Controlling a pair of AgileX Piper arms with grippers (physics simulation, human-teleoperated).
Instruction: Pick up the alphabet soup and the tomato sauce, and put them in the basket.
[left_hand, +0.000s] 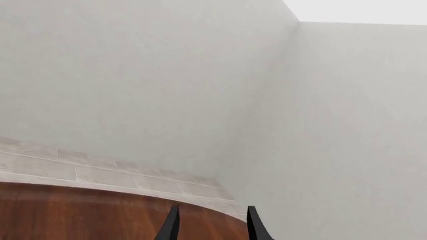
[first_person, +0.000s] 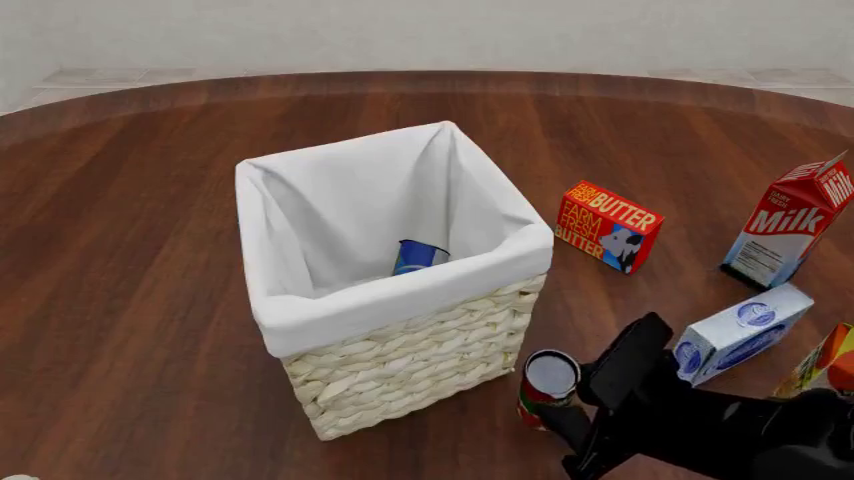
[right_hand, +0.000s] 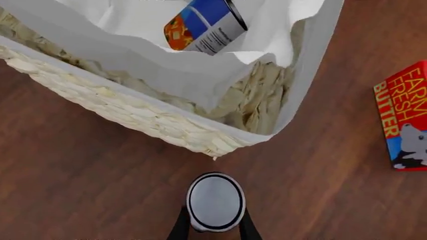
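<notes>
Blue-and-orange alphabet soup tin (right_hand: 203, 25) already lay inside the cream wicker basket (first_person: 400, 345). Right tool (right_hand: 213, 227) straddled the upright red-and-green tomato sauce tin (first_person: 547, 385) beside the basket, fingers touching its sides. Next likely: lift over the rim.

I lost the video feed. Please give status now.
Right tool around tomato sauce, beside basket. Left tool open, holding nothing. Alphabet soup in basket. Path clear.

Dark wood table (first_person: 147, 300), basket (first_person: 414, 355), butter box (first_person: 607, 225), milk carton (first_person: 787, 225), perhaps another carton (first_person: 741, 332)
</notes>
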